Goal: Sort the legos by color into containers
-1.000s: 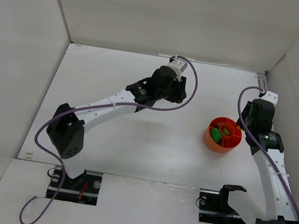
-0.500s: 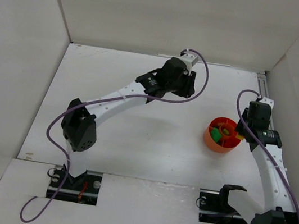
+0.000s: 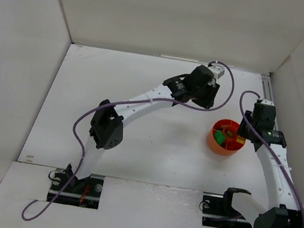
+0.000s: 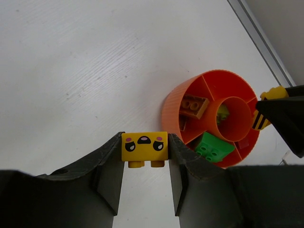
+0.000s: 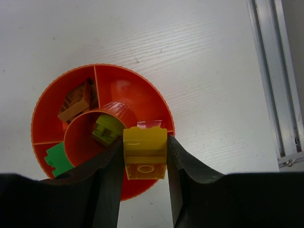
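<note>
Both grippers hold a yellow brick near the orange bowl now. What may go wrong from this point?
1. The left gripper, shut on its yellow face brick, is close to the right gripper by the bowl; the two may bump.
2. The right gripper's yellow brick hangs over the bowl's right rim, beside the centre cup holding the lime brick; dropped now, it may land with the wrong colour.

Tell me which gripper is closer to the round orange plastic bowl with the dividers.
Right. The right gripper, holding a plain yellow brick, hangs over the orange bowl's right rim. The left gripper, holding a yellow face-printed brick, sits back-left of it, apart.
</note>
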